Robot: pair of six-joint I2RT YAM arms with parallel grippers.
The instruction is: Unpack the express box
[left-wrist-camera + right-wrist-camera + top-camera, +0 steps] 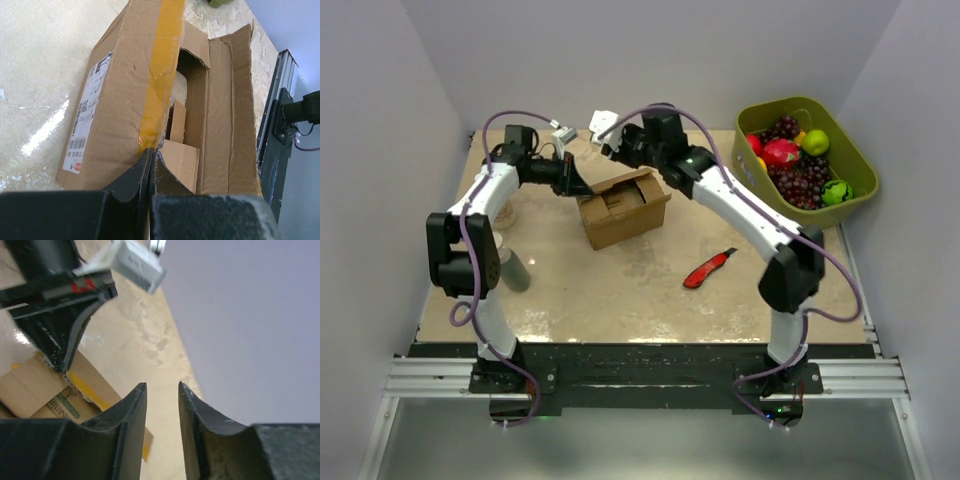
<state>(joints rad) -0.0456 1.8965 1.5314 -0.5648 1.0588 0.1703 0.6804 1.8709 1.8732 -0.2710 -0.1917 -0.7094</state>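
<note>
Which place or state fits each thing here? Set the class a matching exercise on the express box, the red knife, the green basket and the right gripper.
Column one:
1. express box
2. red knife
3. green basket
4. right gripper

Column two:
A. open, holding nothing
B. far right corner, full of fruit
C. in the middle, top flaps partly open
D. lying flat, right of the box

Pairs: 1-C, 2-D, 3-B, 4-A
</note>
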